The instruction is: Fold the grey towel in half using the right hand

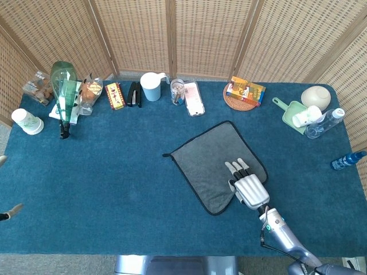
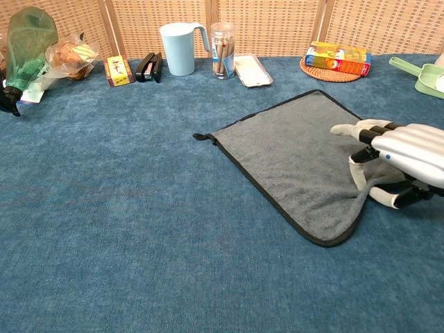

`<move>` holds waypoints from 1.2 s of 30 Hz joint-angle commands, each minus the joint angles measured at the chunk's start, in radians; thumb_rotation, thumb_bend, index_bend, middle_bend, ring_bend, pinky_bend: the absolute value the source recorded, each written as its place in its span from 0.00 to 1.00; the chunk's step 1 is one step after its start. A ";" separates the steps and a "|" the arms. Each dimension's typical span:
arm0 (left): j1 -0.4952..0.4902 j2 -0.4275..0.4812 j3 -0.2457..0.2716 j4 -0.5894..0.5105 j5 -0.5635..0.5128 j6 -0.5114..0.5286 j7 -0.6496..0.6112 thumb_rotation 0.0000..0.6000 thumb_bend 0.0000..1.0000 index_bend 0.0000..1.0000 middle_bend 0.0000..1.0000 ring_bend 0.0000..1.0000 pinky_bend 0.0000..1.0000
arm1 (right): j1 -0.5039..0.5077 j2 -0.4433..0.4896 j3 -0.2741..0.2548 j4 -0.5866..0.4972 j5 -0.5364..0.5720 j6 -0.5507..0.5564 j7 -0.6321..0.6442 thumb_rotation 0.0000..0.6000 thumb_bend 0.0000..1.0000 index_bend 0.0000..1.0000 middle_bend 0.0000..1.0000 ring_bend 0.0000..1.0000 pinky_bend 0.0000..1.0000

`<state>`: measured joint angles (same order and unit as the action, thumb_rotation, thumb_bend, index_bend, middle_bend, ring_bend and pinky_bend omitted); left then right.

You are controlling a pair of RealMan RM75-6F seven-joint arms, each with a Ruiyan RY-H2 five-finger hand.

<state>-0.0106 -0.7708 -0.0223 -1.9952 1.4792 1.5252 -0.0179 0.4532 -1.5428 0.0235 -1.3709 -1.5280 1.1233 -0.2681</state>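
While woven rattan screens (image 1: 195, 34) close off the far side of the room, a table under a deep blue cloth (image 1: 114, 189) fills nearly all of both views. On that cloth, toward four o'clock from the table's centre, lies the grey towel (image 1: 215, 166), a black-edged square set cornerwise and flat over most of its area, with a small loop at its nine o'clock corner.

At the towel's four o'clock edge sits the right hand (image 1: 248, 184). Its upper fingers (image 2: 354, 129) reach out straight over the cloth, while the thumb comes up from below; the chest view shows the towel's edge lifted into a ridge and pinched between them, so this hand is grasping the towel. At the nine o'clock border of the head view only a couple of pale tips show, which may belong to the left hand; how its fingers lie cannot be told.

Along the twelve o'clock edge stand a green spray bottle (image 1: 63, 86), a light blue jug (image 1: 151, 86), a clear jar (image 1: 177, 91) and an orange carton on a wicker mat (image 1: 245, 90). Its printing, like every other label, is too small to read.
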 commanded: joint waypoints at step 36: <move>0.001 0.024 0.005 0.014 0.007 -0.010 -0.070 1.00 0.08 0.00 0.00 0.00 0.00 | 0.079 -0.085 0.163 -0.178 0.316 -0.050 -0.225 1.00 0.55 0.71 0.00 0.00 0.05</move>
<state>-0.0099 -0.7482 -0.0179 -1.9825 1.4852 1.5163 -0.0855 0.5206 -1.6119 0.1689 -1.5330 -1.2407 1.0681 -0.4614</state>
